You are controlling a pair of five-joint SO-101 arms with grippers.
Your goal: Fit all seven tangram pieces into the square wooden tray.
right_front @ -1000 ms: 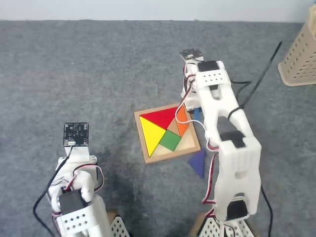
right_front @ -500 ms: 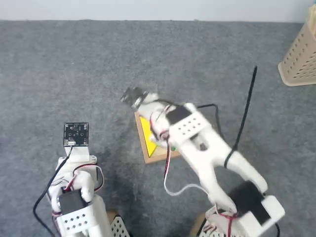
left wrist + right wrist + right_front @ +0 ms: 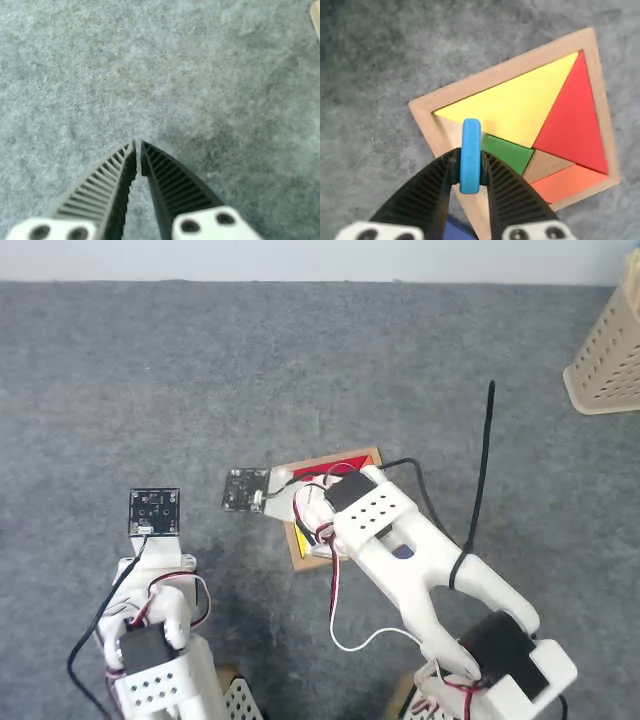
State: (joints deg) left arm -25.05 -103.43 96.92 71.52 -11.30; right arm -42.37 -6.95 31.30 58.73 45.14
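Observation:
The square wooden tray (image 3: 501,69) lies on the grey carpet and holds a yellow triangle (image 3: 520,105), a red triangle (image 3: 575,115), a green square (image 3: 509,153) and an orange piece (image 3: 565,183). A wood-coloured triangle lies between green and orange. My right gripper (image 3: 470,157) is shut on a blue piece (image 3: 470,142), held on edge above the tray's bare corner beside the yellow triangle. In the high view the right arm (image 3: 385,530) covers most of the tray (image 3: 335,457). My left gripper (image 3: 138,146) is shut on nothing, over bare carpet.
A dark blue piece (image 3: 454,229) shows between the right finger bases, by the tray's rim. A beige slotted basket (image 3: 608,340) stands at the far right. The left arm (image 3: 150,640) sits at the near left, apart from the tray.
The right arm has swung from the tray's far right side leftward across the tray; its wrist now hangs over the tray's left part. The left arm has not moved.

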